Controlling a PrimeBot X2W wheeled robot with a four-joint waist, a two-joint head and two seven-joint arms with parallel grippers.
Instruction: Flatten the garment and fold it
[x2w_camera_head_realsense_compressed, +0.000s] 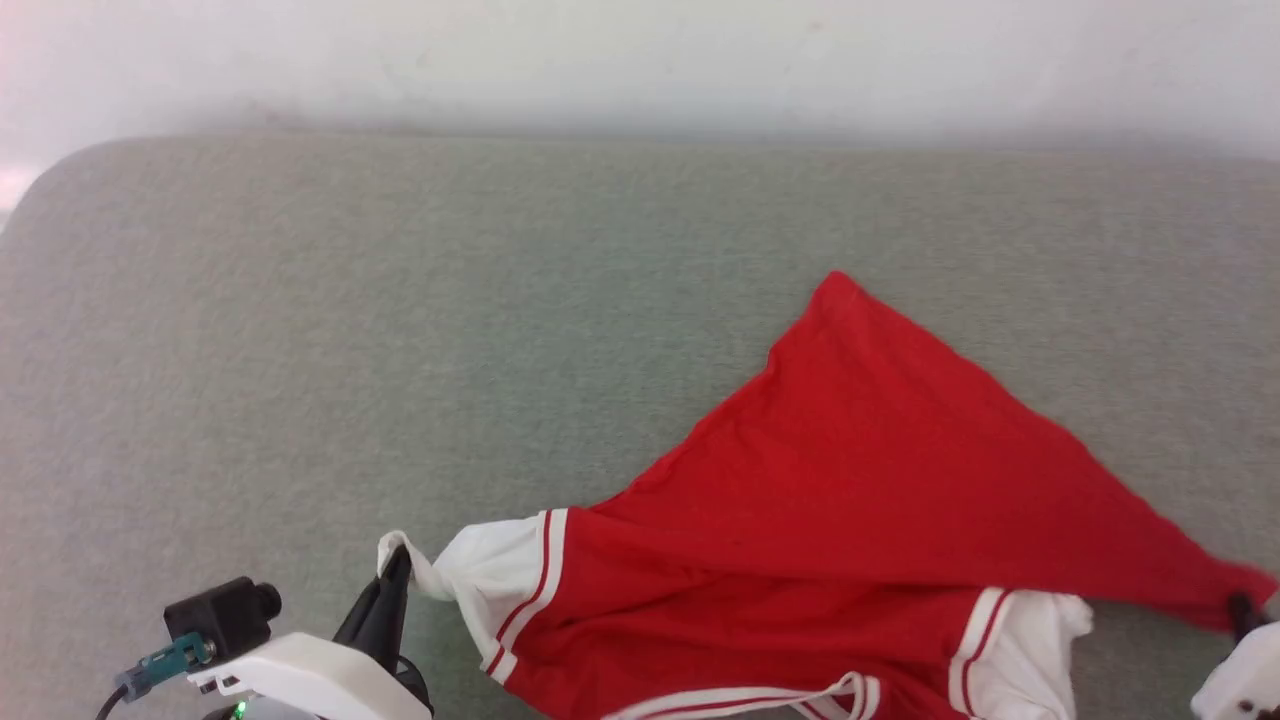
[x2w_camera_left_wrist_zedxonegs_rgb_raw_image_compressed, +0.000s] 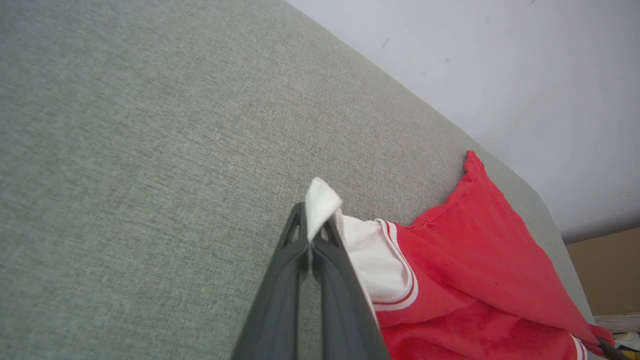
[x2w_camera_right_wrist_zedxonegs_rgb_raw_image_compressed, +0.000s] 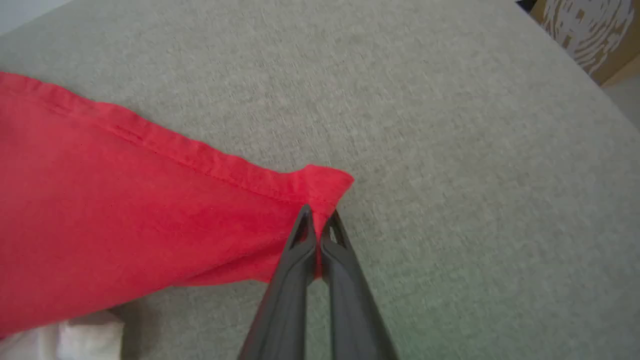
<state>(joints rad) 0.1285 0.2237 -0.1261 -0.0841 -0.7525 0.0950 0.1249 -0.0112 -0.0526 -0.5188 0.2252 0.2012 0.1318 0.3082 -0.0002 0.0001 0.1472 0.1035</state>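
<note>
Across the grey fabric-covered bench (x2w_camera_head_realsense_compressed: 400, 350), the red garment (x2w_camera_head_realsense_compressed: 850, 480) stretches between both end effectors. The left end effector (x2w_camera_left_wrist_zedxonegs_rgb_raw_image_compressed: 312, 225) is pinched tight on its white sleeve tip, and the right end effector (x2w_camera_right_wrist_zedxonegs_rgb_raw_image_compressed: 319, 215) is pinched tight on a red hem corner.

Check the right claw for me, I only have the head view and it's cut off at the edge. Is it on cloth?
Observer: Yes. Right wrist view shows the right claw shut on a red hem corner of the garment.
Operator: Left side pinched properly?
Observer: Left wrist view shows the left claw shut on the white sleeve, a small fold poking out past it.
Operator: Anything off the surface?
Observer: A brown cardboard box past the grey surface.
</note>
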